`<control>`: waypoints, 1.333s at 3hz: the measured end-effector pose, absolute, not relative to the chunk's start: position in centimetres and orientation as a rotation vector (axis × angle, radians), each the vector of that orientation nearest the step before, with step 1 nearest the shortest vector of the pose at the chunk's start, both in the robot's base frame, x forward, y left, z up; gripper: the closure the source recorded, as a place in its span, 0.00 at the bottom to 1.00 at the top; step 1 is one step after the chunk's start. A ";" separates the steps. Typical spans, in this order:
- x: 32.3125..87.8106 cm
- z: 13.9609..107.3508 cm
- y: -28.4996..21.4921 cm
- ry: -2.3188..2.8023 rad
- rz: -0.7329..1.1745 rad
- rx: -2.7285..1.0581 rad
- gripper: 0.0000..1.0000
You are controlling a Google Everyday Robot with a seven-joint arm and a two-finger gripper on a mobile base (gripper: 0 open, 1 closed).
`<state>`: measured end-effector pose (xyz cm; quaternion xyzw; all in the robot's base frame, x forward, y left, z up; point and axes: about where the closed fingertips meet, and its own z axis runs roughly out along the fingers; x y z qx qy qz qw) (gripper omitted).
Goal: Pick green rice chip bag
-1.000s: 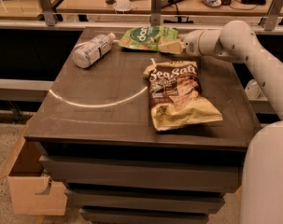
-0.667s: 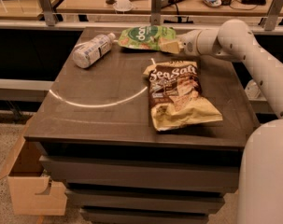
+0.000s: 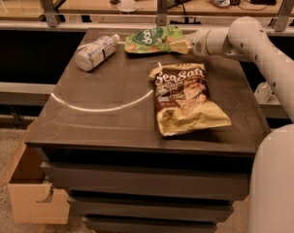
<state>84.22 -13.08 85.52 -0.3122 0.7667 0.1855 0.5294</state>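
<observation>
Gripper [image 3: 181, 45] was at the far side of the desk [image 3: 112, 125], just behind the Sea Salt chip bag [image 3: 185, 98], its fingers pinched narrow on the right edge of the green rice chip bag [image 3: 149, 39]. That pouch sat behind the Sea Salt chip bag, slightly left. Bottle [image 3: 94, 53] lay on its side, well left of it.

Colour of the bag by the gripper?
The bag is bright green, white lettering; camera view. The gripper is at its edge.

Claw [image 3: 181, 45] at green rice chip bag [image 3: 149, 39]; brown bag [image 3: 185, 98] seemingly close.
</observation>
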 end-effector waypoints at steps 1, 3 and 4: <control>82.4 89.3 -13.4 1.779 0.440 -0.829 1.00; 78.3 93.0 -12.7 1.729 0.513 -0.976 1.00; 78.3 93.0 -12.7 1.729 0.514 -0.977 1.00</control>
